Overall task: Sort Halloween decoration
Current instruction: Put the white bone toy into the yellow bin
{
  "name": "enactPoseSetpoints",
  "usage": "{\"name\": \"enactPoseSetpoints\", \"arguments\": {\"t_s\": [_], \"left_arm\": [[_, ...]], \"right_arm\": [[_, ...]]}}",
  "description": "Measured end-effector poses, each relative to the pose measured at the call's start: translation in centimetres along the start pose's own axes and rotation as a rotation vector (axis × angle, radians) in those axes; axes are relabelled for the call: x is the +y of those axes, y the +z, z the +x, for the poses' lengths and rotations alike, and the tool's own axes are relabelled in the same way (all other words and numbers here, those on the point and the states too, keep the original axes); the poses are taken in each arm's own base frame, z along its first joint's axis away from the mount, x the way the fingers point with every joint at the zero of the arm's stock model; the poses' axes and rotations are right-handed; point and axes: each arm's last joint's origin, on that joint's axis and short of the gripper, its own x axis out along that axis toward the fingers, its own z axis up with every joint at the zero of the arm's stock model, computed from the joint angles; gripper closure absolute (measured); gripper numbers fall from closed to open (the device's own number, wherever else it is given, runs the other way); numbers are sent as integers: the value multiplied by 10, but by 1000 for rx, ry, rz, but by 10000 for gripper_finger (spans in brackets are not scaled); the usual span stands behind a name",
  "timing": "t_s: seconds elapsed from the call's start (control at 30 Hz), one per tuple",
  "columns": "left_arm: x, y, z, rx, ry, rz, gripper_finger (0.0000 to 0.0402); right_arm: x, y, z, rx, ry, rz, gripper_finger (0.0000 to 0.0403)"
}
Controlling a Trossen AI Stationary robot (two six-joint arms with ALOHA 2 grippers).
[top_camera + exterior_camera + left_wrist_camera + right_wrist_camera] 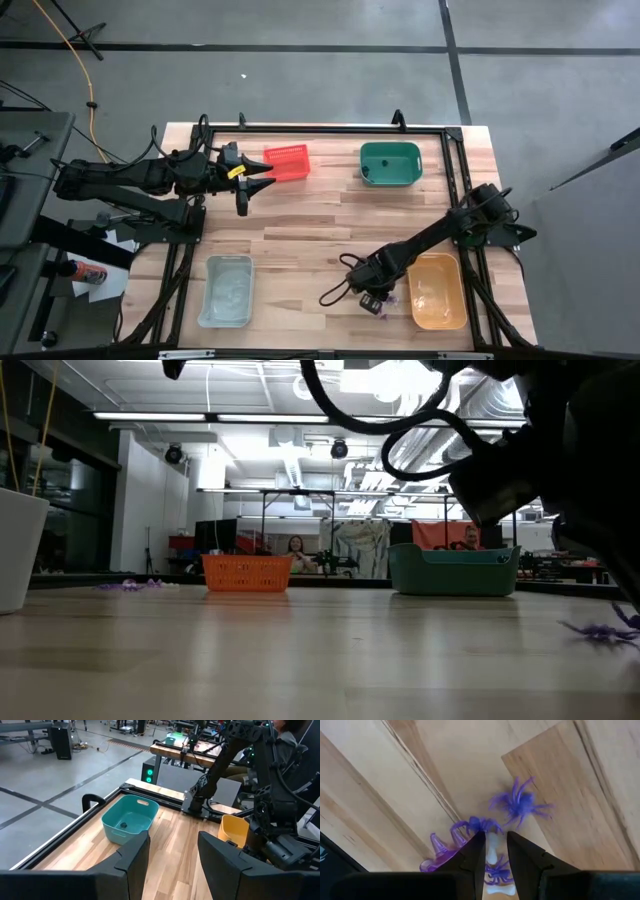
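Right gripper (495, 851) was down at the near edge of the table (320, 215), just left of the orange bin (440, 292), jaws narrow and straddling a small white piece (493, 851) in a cluster of purple trinkets; whether they had actually pinched it, I couldn't tell. One purple spider (518, 802) sat loose just beyond the tips, thin legs splayed flat on the wood, another (476, 825) tucked right against the tips, and a glossy purple piece with pointed tips (439, 854) lay beside the jaws. Looked like the pick step of the sort: grasp being set, nothing lifted. Next move probably called for closing fully on one piece, not the whole bunch, then a straight lift and a short carry to a bin; the legs are thin and could snag a neighbour. Trinkets were small moulded plastic, spiky; table was pale wood planks with visible seams. Clear bin (227, 290) sat at near left, smooth-walled. Farther back, left gripper (246, 195) hovered by the red basket (287, 162), jaws wide and empty. Red basket was slotted mesh; green bin (390, 164) at far right was smooth, rounded, with one small dark item (123, 825) inside.
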Motion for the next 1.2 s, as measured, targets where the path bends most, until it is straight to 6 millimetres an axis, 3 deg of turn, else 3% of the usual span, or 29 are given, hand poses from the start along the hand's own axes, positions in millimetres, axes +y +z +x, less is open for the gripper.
{"name": "enactPoseSetpoints", "arguments": {"t_s": [0.67, 0.97, 1.2], "left_arm": [[0, 0, 0, 1, 0, 10, 245], [0, 0, 0, 1, 0, 16, 245], [0, 0, 0, 1, 0, 54, 245]], "right_arm": [[-2, 0, 2, 7, -30, 9, 325], [-4, 0, 2, 18, -45, -33, 393], [-7, 4, 1, 26, -36, -50, 384]]}}
